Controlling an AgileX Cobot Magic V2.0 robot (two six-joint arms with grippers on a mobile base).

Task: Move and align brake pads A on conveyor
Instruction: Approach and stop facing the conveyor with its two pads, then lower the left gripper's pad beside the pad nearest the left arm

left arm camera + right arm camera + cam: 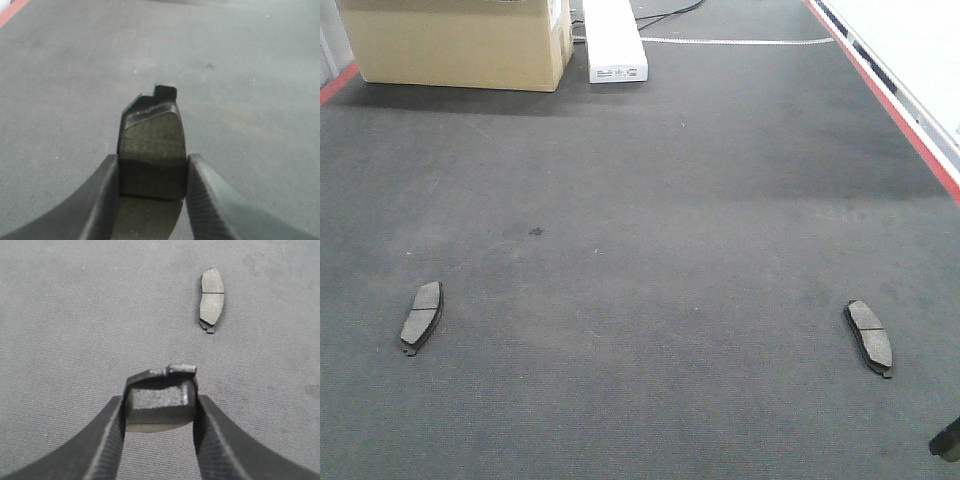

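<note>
Two brake pads A lie flat on the dark conveyor (650, 200) in the front view, one at the left (420, 316) and one at the right (869, 337). In the left wrist view my left gripper (152, 172) is shut on a third pad (152, 140), held flat above the belt with its notched end pointing away. In the right wrist view my right gripper (160, 407) is shut on another pad (159, 399), also off the belt. A loose pad (212, 299) lies ahead of it to the right. The end of the pad in my right gripper (947, 440) shows at the front view's bottom right corner.
A cardboard box (460, 45) and a long white box (613, 40) stand at the far end of the belt. Red strips run along the belt's right edge (905, 125) and far left edge (335, 85).
</note>
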